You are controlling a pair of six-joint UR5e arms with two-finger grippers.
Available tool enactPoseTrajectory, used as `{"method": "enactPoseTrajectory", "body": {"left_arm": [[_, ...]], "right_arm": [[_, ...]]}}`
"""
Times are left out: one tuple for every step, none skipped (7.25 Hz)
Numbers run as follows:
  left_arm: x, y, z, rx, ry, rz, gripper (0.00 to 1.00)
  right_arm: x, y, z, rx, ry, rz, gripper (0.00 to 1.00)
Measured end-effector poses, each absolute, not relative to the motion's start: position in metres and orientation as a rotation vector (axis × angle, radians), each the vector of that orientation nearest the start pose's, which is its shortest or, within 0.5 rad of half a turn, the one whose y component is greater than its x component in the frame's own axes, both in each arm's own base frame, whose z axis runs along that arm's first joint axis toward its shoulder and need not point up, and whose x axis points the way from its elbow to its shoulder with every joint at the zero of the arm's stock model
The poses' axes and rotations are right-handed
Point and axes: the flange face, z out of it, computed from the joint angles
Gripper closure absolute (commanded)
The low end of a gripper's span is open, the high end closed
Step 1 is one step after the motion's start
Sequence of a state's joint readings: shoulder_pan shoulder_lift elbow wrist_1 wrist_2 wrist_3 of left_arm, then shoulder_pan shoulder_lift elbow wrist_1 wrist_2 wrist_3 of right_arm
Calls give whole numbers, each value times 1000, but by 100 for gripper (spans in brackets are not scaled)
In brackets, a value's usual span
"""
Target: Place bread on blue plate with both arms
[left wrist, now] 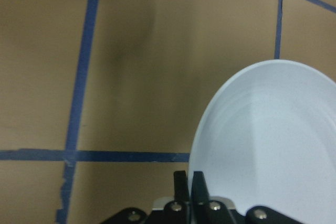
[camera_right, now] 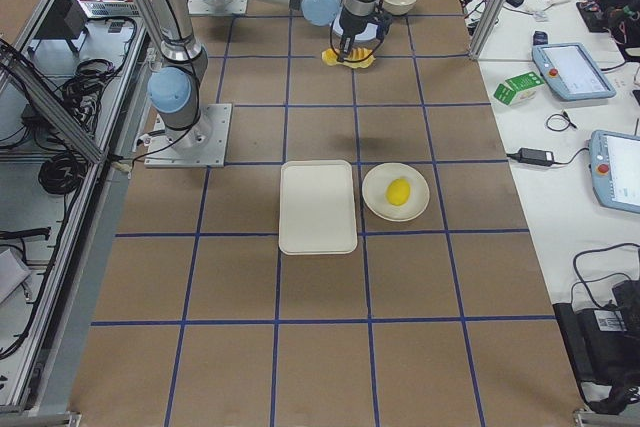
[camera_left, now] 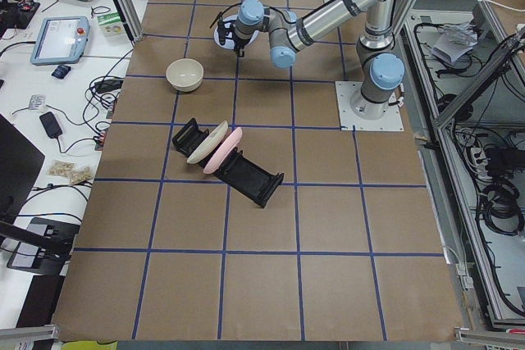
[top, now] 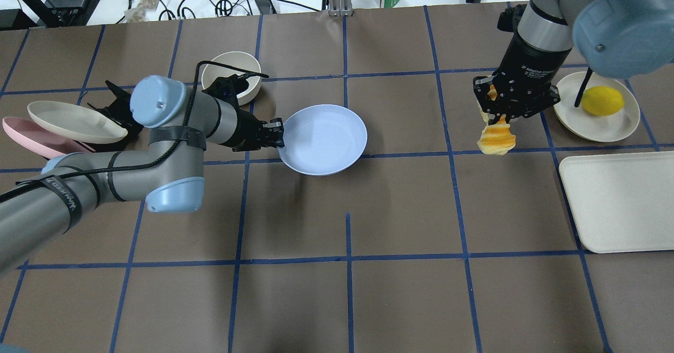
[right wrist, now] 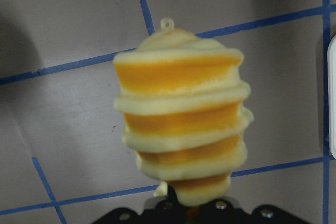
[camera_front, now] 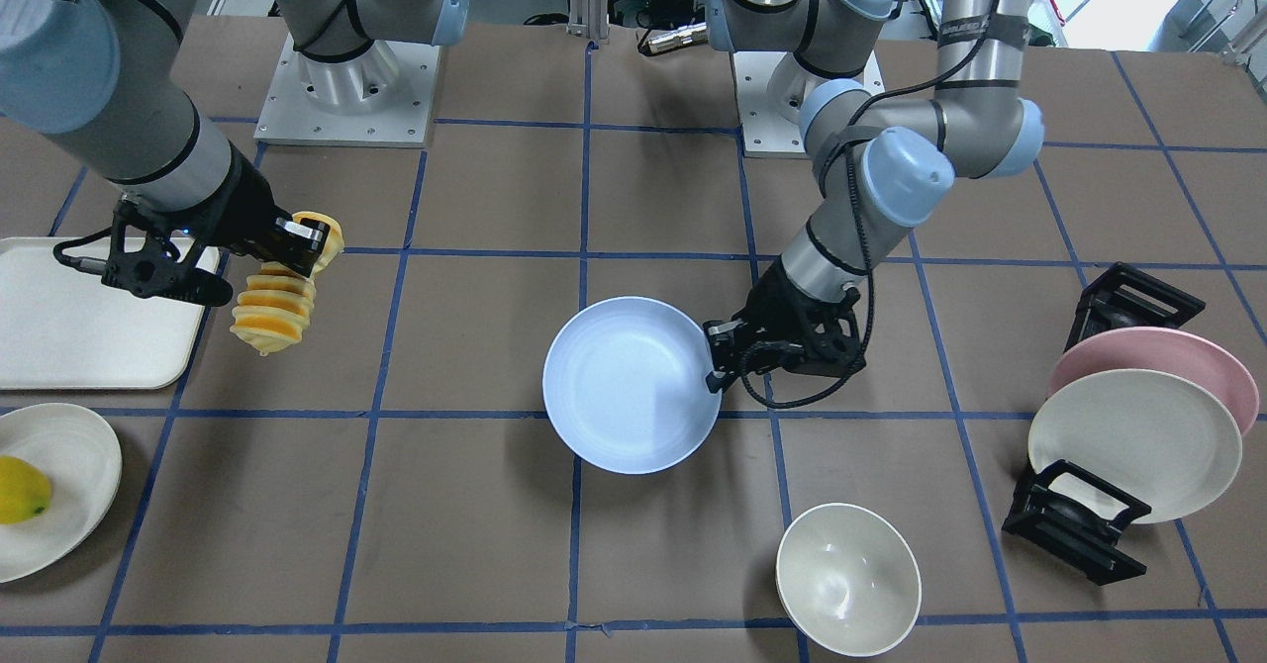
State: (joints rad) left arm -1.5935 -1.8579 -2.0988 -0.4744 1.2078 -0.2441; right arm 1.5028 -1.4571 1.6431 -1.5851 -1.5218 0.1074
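Holding bread (camera_front: 275, 299) and blue plate (camera_front: 624, 386), one per arm.
Clamped at the upper end by the right gripper (camera_front: 305, 245), hanging over the worktop (camera_front: 465, 544) beside the cream tray (camera_front: 69, 336); pinched at the rim, mid-worktop, by the narrowly closed left gripper (camera_front: 715, 358).

Your two arms match: silver-grey tubes, light blue joint caps, black grippers.
Your left arm (camera_front: 822, 252) and right arm (camera_front: 158, 143) each stand on a square white mounting plate (camera_front: 287, 121) dotted with screw holes. Away from that plate, a black cable (camera_front: 870, 287) runs along the left arm under black straps, one printed with white letters. Farthest from the plate, the right gripper (camera_front: 302, 245) shows a small blue light and white lettering on its black collar. The left gripper (camera_front: 715, 366) is black too.
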Motion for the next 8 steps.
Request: {"method": "enactPoseTrajectory", "body": {"left_arm": [[-193,-499,205,-291,3477,-439,100],[-200,-491,190,-292,3469,-460,100],[-207,-485,182,-279,3466,-462,1],[-214,-481,178,-262,3452,-464,0],[-217,-481,182,-257,3431,-483,0],[-215,-486,193,-265,3417,-502,0],[-209,-497,210,-269,3405,-487,0],[-200,-516,238,-239,3393,-423,0]], "right_arm": [[115,-525,396,241,3079,235,100],[124,-528,393,213,3083,206,100],[133,-530,389,186,3085,202,100],[147,-531,383,146,3089,202,100],[168,-535,373,112,3094,197,100],[193,-538,362,115,3098,173,100],[216,-541,350,137,3099,148,100],[240,-542,335,143,3091,139,100]]}}
